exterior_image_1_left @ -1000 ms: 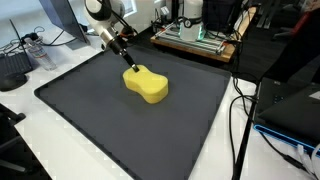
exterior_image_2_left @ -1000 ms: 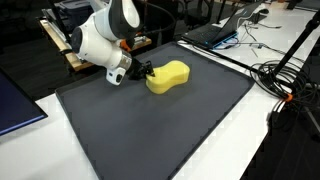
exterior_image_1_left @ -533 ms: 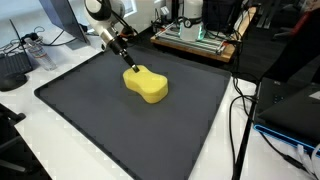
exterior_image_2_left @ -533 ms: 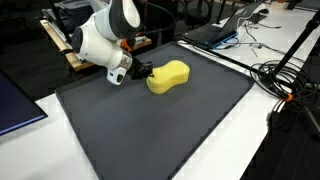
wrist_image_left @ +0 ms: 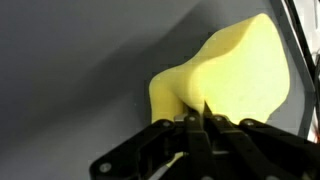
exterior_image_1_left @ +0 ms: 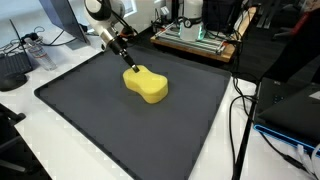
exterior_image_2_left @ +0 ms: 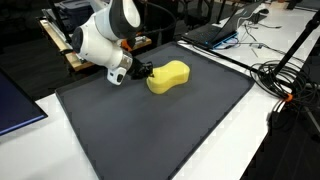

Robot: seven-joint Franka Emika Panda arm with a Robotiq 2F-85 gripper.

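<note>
A robotics lab or tech office. A white tabletop (exterior_image_1_left: 50, 142) carries a dark work mat (exterior_image_1_left: 120, 125). In an exterior view, a monitor (exterior_image_1_left: 62, 18) and keyboard (exterior_image_1_left: 12, 70) sit upper left, and black cables (exterior_image_1_left: 240, 110) trail down the right. In an exterior view, a laptop (exterior_image_2_left: 215, 30) lies upper right.

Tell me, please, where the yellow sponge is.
The yellow sponge lies on the dark mat in both exterior views, its end pinched by the end effector.

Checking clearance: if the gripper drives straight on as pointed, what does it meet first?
The yellow peanut-shaped foam sponge; the shut gripper seems to touch its near end.
</note>
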